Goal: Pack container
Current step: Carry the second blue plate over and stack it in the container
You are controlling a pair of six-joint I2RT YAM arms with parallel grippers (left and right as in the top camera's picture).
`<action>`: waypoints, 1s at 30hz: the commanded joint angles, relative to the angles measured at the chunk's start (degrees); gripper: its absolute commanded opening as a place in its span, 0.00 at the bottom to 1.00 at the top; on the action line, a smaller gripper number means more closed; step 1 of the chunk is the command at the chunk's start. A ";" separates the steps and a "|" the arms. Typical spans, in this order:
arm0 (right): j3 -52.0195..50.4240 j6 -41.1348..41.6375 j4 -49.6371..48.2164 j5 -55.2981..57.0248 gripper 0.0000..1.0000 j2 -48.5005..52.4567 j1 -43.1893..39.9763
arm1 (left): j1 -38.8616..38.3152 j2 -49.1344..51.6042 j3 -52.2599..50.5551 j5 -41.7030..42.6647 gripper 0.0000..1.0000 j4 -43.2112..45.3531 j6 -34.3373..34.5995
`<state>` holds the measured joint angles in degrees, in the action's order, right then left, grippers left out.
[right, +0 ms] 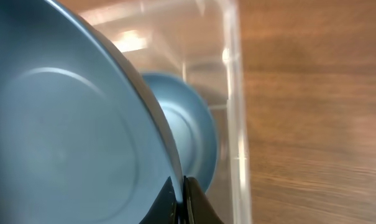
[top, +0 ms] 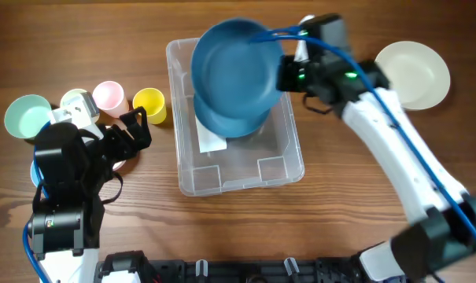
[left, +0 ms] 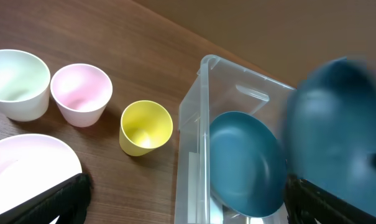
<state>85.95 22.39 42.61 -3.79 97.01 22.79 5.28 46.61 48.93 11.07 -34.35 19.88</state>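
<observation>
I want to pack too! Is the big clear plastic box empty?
Not empty: a round blue bowl lies inside the clear rectangular plastic bin.

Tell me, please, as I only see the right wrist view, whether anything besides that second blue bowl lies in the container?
Observer: Only a white label, partly under that bowl; the rest of the container, below your held bowl, is bare.
Operator: Thanks. What stands outside it?
Observer: A yellow cup, a pink cup and a mint bowl, to its left.
Operator: And the other arm?
Observer: Its end effector hangs open near the yellow cup.
</observation>
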 commanded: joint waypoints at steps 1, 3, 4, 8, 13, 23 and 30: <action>0.37 -3.19 -1.66 2.60 0.04 5.79 1.27 | -0.31 0.07 1.14 1.14 1.00 0.22 0.11; 0.37 -3.30 -2.38 2.73 0.10 7.91 1.38 | -0.31 0.07 1.14 1.14 1.00 0.22 0.11; 0.37 -3.32 -2.58 2.75 0.15 8.22 1.38 | -0.31 0.07 1.14 1.14 1.00 0.22 0.11; 1.09 -2.97 -2.38 6.86 0.31 6.34 1.36 | -0.31 0.07 1.14 1.14 1.00 0.22 0.11; 1.60 5.49 3.76 21.00 0.30 -5.46 -0.37 | -0.31 0.07 1.14 1.11 1.00 0.22 0.09; -8.11 9.42 23.19 6.97 0.05 -8.22 -7.80 | -0.31 0.07 1.14 1.11 1.00 0.24 0.09; -16.72 -1.73 19.23 -14.19 0.05 -8.07 -7.37 | -0.31 0.07 1.14 1.11 1.00 0.24 0.09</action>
<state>70.98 27.22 62.02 -5.30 88.66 14.85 5.28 46.63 48.93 11.07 -34.35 19.88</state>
